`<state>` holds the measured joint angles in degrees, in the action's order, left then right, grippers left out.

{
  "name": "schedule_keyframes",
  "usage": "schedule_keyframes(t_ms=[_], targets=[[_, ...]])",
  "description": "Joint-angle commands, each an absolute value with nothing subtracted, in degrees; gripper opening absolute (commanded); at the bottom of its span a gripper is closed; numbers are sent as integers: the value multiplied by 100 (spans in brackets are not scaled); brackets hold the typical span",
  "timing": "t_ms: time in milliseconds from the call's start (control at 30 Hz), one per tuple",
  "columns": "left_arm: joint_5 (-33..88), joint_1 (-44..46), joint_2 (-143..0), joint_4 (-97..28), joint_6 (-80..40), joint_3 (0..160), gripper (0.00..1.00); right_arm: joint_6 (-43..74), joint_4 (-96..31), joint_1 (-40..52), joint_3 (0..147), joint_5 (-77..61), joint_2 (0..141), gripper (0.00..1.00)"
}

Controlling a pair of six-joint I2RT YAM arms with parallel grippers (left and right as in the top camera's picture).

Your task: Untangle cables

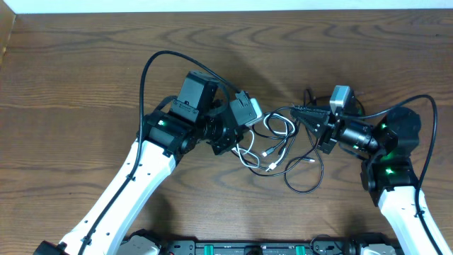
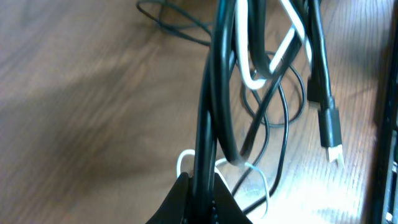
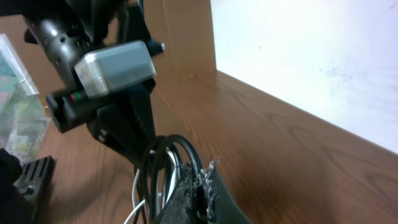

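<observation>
On the wooden table (image 1: 71,71), the cables (image 1: 277,145) are pinched by the left gripper (image 2: 200,191) and, seemingly, the right gripper (image 3: 194,194); strands should be drawn apart slowly, lest knots be tightened.

Colours: mostly brown, black and white.
Desk (image 1: 85,71) mid-brown wood with darker wavy grain. Black cables (image 1: 304,185) plus one white cable (image 1: 248,159); plug (image 2: 329,127) black with a pale silver tip. Left arm (image 1: 134,177) and right arm (image 1: 400,205) have white links and black joints, with green status lights (image 1: 386,170). Wrist camera box (image 1: 341,97) light grey. Left tool (image 2: 198,202) and right tool (image 3: 196,196) black. Wall (image 3: 311,50) off-white.
</observation>
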<state>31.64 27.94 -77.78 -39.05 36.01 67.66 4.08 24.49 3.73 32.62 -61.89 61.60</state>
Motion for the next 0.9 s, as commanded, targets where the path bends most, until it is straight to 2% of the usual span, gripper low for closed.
schedule_keyframes(t_ms=[0, 167, 367, 467, 567, 633, 700, 767, 867], targets=[[3492, 2801, -7747, -3701, 3642, 6847, 8, 266, 2300, 508, 3310, -6237, 6152, 2], [3557, 2801, -7747, -3413, 3636, 6847, 8, 266, 2134, 812, 3310, -6357, 6152, 7], [3559, 2801, -7747, -3376, 3612, 6847, 7, 246, 2073, 1011, 3310, -6351, 6152, 18], [3559, 2801, -7747, -3374, 3612, 6847, 8, 246, 2040, 1017, 3310, -6348, 6152, 31], [3557, 2801, -7747, -3374, 3614, 6847, 8, 246, 1933, 1017, 3310, -6316, 6152, 54], [3557, 2801, -7747, -3376, 3618, 6847, 8, 246, 1852, 1017, 3310, -6278, 6152, 61], [3555, 2801, -7747, -3376, 3618, 6847, 8, 246, 1811, 1017, 3310, -6206, 6152, 57], [3555, 2801, -7747, -3376, 3621, 6847, 7, 246, 1796, 1017, 3310, -6202, 6152, 44], [3548, 2801, -7747, -3376, 3621, 6847, 7, 246, 1796, 1017, 3310, -6202, 6152, 10]])
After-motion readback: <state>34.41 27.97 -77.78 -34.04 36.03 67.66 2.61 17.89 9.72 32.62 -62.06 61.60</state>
